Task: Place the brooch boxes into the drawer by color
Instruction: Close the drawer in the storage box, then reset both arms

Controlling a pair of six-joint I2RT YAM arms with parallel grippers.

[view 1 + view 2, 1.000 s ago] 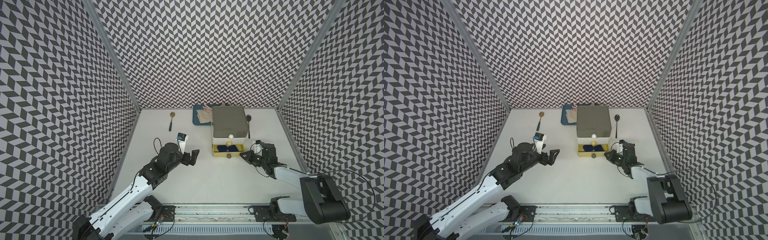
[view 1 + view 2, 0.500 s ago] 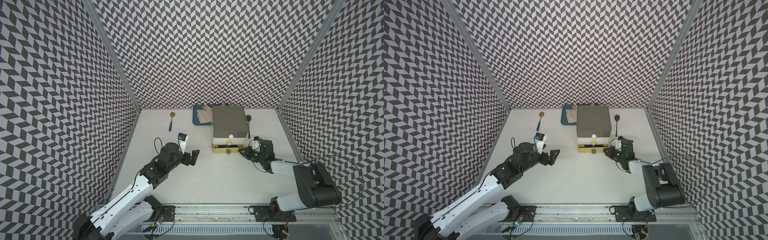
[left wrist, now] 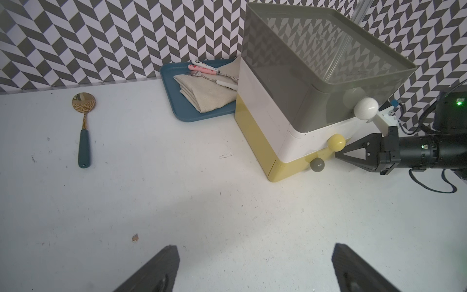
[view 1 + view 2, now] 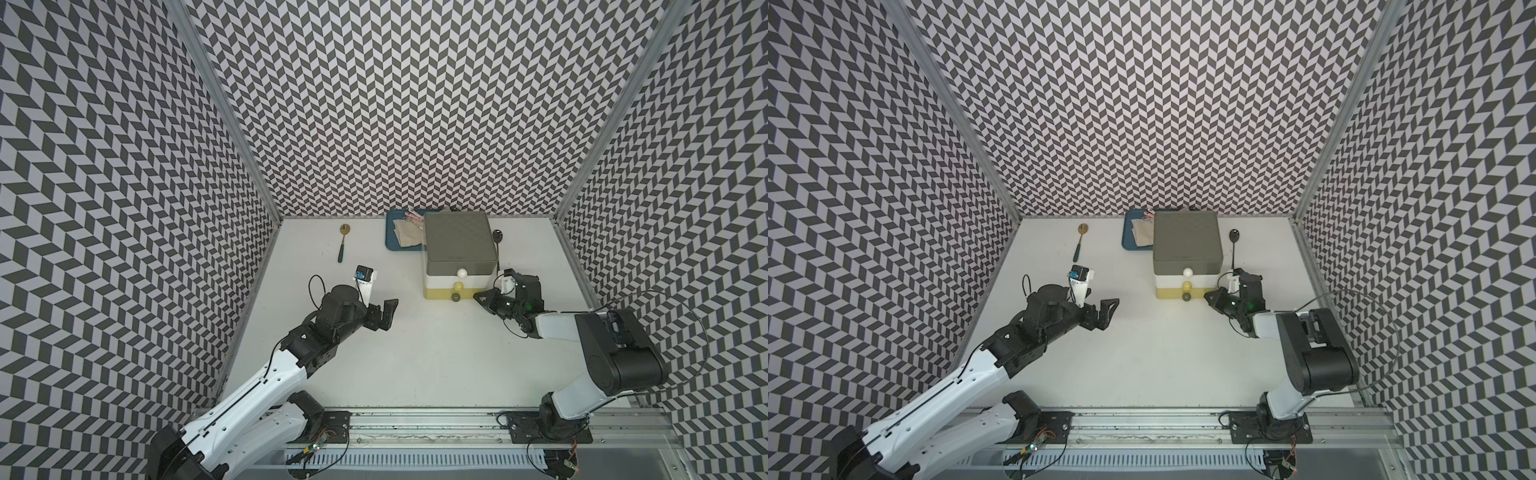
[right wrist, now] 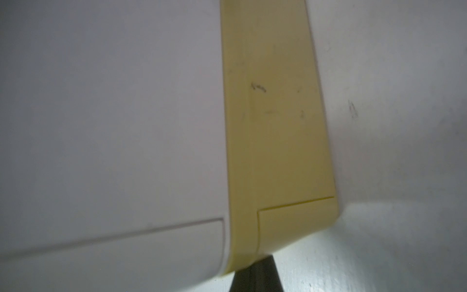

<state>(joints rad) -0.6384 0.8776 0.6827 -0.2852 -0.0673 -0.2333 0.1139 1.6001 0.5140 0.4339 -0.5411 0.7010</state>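
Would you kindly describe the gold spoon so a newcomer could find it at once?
Find the three-tier drawer chest by the back wall, with the blue tray beside it. Past the tray lies the gold spoon: shiny gold bowl, dark teal handle, unlike the black spoon on the chest's other side.

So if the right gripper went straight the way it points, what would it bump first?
The yellow bottom drawer. The right gripper, jaws shut, points at its front corner; in the right wrist view the tip looks right up against it, though true contact is hard to judge.
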